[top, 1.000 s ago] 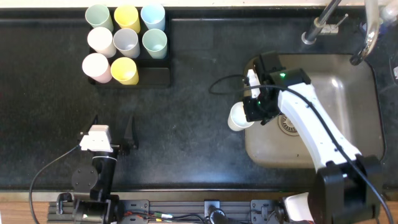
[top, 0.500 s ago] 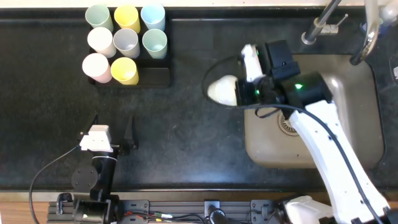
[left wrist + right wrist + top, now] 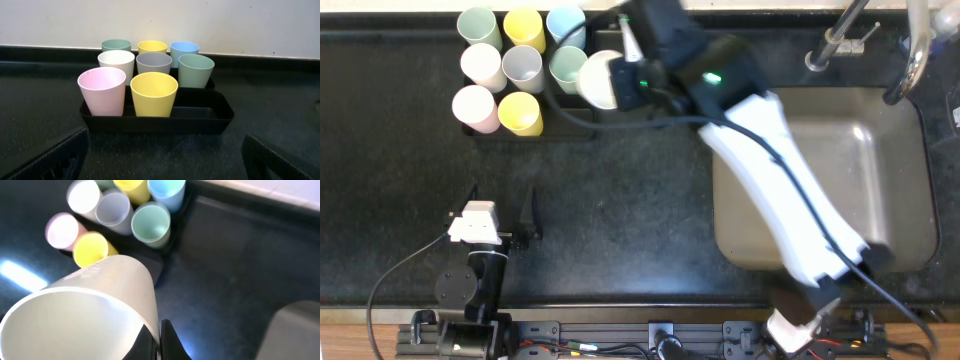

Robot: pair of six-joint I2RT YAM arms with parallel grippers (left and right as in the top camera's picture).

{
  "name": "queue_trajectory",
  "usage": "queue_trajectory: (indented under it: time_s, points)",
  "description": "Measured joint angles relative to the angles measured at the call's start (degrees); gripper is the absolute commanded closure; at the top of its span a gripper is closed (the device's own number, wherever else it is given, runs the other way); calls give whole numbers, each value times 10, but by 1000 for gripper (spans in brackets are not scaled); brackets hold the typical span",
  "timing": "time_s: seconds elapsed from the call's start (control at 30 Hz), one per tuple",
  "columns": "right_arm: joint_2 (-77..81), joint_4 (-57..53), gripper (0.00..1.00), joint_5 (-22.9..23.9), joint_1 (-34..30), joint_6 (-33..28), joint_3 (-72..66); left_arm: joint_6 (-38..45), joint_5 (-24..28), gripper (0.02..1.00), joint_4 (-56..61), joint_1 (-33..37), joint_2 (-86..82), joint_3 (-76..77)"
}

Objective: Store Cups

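A black tray (image 3: pixel 570 123) at the counter's back left holds several cups: pink (image 3: pixel 474 108), yellow (image 3: pixel 520 113), white (image 3: pixel 482 65), grey (image 3: pixel 523 68) and green (image 3: pixel 568 68) among them. Its front right slot (image 3: pixel 200 107) is bare. My right gripper (image 3: pixel 623 78) is shut on a white cup (image 3: pixel 599 79), held tilted above the tray's right side. In the right wrist view the white cup (image 3: pixel 95 310) hangs over the tray's bare corner (image 3: pixel 156 270), beside the green cup (image 3: pixel 150 224). My left gripper (image 3: pixel 501 207) is held open above the counter, facing the tray (image 3: pixel 160 122).
A steel sink (image 3: pixel 880 150) is set into the dark counter at the right, with a faucet (image 3: pixel 835 35) behind it. The right arm stretches diagonally from the bottom right across the counter. The counter between the tray and the left gripper is bare.
The right arm has carried the white cup from the sink's left edge up and left across the counter to above the tray. The left arm has stayed still.
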Motion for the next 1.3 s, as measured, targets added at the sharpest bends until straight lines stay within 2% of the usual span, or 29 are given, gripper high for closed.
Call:
queue_trajectory:
  time_s: [0.27,1.3]
  points:
    - [142,-10,956,4,41,28,47,0,0,18,0,0,0,0]
    - [264,56,956,14,45,89,48,0,0,18,0,0,0,0]
